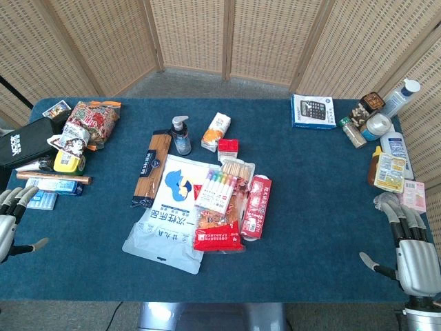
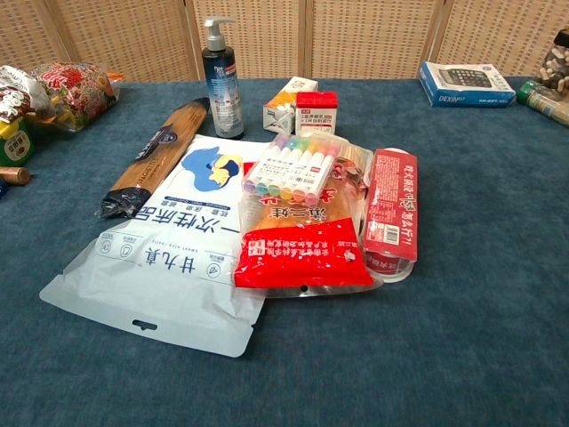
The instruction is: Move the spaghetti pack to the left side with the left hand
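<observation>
Spaghetti pack (image 1: 150, 169) lying left of white pouch (image 1: 167, 219), edges touching. Left hand (image 1: 12, 221) raised, released, far left. Right hand (image 1: 406, 245) released. Risk: reaching fingers dragging pouch, tipping pump bottle (image 1: 181, 135).

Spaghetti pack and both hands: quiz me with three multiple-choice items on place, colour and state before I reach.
1. Where does the spaghetti pack lie?
A. along the left edge of the white pouch
B. on the calculator box
C. in the left hand

2. What colour is the pump bottle's pump head?
A. red
B. white
C. green

3. What state is the right hand in?
A. holding the marker pack
B. pressing on the red snack bag
C. open, holding nothing

Answers: 1 A, the pack runs beside the pouch's left edge, with the left hand far off at the table's edge; 2 B, the chest view shows a white pump head; 3 C, its fingers are spread at the table's near right corner, away from every item.
</observation>
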Robot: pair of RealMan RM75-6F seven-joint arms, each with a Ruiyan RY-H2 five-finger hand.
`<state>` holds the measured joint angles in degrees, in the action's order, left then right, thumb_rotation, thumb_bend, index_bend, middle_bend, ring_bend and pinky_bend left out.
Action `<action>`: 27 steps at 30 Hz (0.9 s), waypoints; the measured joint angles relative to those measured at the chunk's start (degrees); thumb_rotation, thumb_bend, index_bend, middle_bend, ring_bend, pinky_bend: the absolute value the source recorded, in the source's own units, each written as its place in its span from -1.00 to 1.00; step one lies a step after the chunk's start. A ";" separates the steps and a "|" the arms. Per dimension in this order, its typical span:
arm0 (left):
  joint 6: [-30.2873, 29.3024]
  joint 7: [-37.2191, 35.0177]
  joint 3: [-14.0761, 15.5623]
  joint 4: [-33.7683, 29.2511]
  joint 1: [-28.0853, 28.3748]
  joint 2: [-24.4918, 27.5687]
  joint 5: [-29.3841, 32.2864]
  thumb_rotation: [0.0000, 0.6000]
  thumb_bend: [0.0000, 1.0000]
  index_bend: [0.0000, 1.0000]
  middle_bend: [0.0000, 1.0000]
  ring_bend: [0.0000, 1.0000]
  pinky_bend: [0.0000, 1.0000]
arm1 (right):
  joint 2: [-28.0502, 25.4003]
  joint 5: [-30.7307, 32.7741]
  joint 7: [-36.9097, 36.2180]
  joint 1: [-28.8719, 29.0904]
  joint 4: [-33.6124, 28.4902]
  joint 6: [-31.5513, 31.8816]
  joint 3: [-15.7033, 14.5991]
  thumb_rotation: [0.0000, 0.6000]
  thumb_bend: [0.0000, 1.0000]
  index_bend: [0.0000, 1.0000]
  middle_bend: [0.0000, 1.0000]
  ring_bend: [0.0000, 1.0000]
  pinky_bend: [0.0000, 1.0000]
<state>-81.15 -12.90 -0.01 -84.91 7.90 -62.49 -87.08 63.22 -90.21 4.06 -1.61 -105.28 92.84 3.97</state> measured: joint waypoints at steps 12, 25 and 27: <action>2.40 0.54 -0.43 -0.09 1.36 -0.20 0.19 1.00 -0.86 -1.00 -1.00 -1.00 -1.00 | -0.71 -0.37 -0.86 -0.39 -0.47 0.90 -0.02 1.00 -1.00 -1.00 -1.00 -1.00 -1.00; 23.55 6.47 -6.77 -5.41 17.03 2.46 6.89 1.00 -0.87 -1.00 -1.00 -1.00 -1.00 | -1.31 0.91 -2.33 -0.38 -0.17 0.72 0.49 1.00 -1.00 -1.00 -1.00 -1.00 -1.00; 26.44 10.01 -8.02 -5.77 19.88 2.36 8.98 1.00 -0.86 -1.00 -1.00 -1.00 -1.00 | -1.40 1.11 -2.61 -0.36 -0.09 0.68 0.60 1.00 -1.00 -1.00 -1.00 -1.00 -1.00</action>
<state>-54.70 -2.89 -8.03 -90.67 27.77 -60.13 -78.10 61.83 -89.10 1.45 -1.97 -105.37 93.52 4.57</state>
